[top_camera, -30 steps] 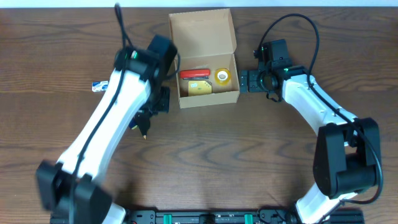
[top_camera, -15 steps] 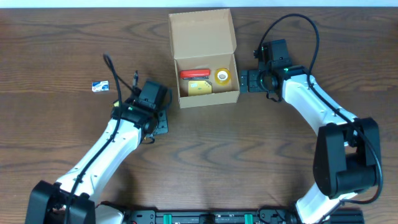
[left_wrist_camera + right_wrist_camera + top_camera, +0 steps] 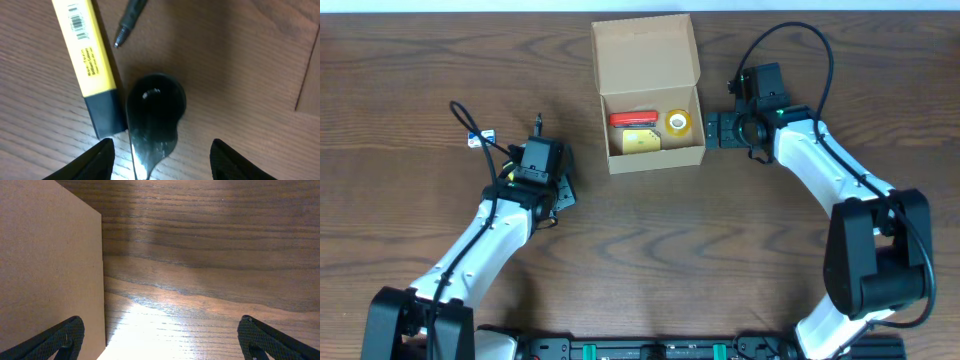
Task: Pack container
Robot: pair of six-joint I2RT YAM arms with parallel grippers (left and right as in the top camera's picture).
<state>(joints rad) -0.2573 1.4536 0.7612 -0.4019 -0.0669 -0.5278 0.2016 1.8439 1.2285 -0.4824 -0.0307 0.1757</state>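
Container (image 3: pixel 645 55), far centre of the worktop (image 3: pixel 740 260); right tool (image 3: pixel 712 130) wide open and empty beside its right wall. Left tool (image 3: pixel 162 150), partly open and empty, straddles a glossy black object (image 3: pixel 155 105): centre on it, clear of the yellow box (image 3: pixel 92 55), before closing. Tan cardboard, flap raised; red item (image 3: pixel 633 118) and tape roll (image 3: pixel 677 122) inside.

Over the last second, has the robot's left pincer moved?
Yes. The left pincer has drawn leftward, away from the small tan-brown cardboard box, which stayed put.
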